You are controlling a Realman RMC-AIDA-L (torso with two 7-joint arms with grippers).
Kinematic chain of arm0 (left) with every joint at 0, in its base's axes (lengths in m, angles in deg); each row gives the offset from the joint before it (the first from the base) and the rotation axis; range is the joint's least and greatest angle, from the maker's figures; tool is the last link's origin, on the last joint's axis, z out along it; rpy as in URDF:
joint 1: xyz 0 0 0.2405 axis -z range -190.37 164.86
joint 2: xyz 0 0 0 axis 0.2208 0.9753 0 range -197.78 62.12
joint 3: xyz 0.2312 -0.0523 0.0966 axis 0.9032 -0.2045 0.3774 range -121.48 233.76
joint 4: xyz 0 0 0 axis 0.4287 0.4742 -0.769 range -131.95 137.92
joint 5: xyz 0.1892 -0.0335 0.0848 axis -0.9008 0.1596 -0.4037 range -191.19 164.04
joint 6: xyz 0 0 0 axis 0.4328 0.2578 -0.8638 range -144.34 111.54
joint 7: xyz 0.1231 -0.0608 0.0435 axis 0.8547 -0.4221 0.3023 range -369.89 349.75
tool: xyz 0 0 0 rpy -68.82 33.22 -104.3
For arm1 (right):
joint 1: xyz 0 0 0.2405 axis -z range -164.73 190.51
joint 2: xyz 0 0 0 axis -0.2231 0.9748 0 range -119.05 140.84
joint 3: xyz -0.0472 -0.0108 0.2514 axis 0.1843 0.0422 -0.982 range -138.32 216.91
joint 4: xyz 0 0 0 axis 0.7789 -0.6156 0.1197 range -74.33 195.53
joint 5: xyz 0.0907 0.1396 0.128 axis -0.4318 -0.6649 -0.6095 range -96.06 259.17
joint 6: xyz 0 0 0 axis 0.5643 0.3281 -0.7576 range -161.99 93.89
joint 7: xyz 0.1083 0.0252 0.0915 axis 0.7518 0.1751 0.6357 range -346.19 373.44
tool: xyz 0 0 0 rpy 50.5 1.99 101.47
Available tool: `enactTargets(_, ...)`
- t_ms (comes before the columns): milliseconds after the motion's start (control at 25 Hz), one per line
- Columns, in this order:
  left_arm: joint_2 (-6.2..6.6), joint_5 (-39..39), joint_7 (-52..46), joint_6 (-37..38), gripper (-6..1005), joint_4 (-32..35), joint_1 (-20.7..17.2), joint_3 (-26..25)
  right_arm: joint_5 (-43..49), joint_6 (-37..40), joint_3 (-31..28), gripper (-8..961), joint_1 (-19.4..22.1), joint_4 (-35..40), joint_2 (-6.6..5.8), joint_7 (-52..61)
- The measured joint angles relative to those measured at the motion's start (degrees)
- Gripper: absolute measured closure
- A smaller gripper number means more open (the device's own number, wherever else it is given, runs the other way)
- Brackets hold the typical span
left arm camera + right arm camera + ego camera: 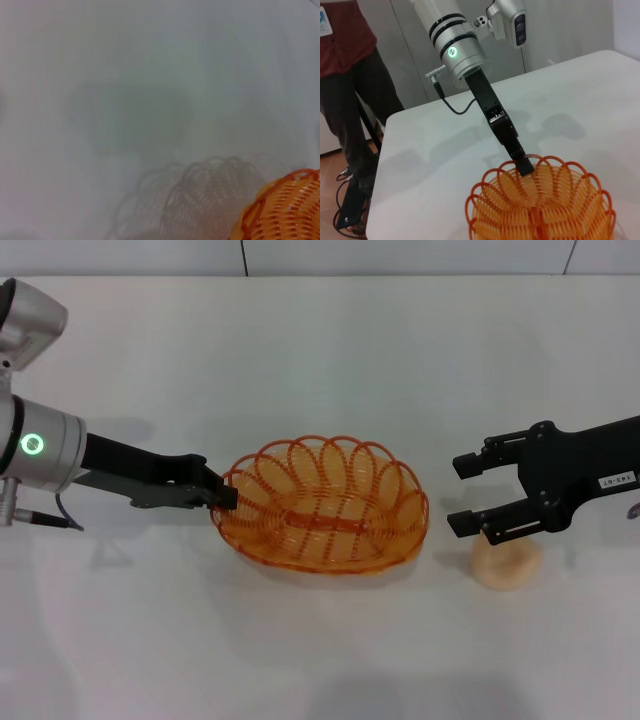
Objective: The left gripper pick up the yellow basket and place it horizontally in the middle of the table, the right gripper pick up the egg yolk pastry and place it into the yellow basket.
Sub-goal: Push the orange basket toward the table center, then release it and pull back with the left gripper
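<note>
Table (320, 350): white, carrying everything. Yellow basket (325, 505): mid-table, well clear of every edge, long axis running left edge to right edge, opening up; I judge the placing nearly done. Left gripper (225, 496): fingers pinched on the basket's left rim; I must release it next. Right gripper (470, 495): fingers spread, over the pastry. Pastry (507, 562): beside the basket's right end, awaiting pickup.
</note>
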Motion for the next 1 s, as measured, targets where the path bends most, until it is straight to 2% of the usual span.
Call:
enactTargets(680,-0.26,0.7,0.64,-1.86,929,-0.28,0.47,2.38,-0.15,0.0,0.26,198,0.01,-0.38,0.11,0.0)
enactTargets(1000,-0.86,1.09,0.74,-2.3,930,-0.73,0.59,2.42,-0.15,0.0,0.66,198,0.01,-0.37,0.07,0.0)
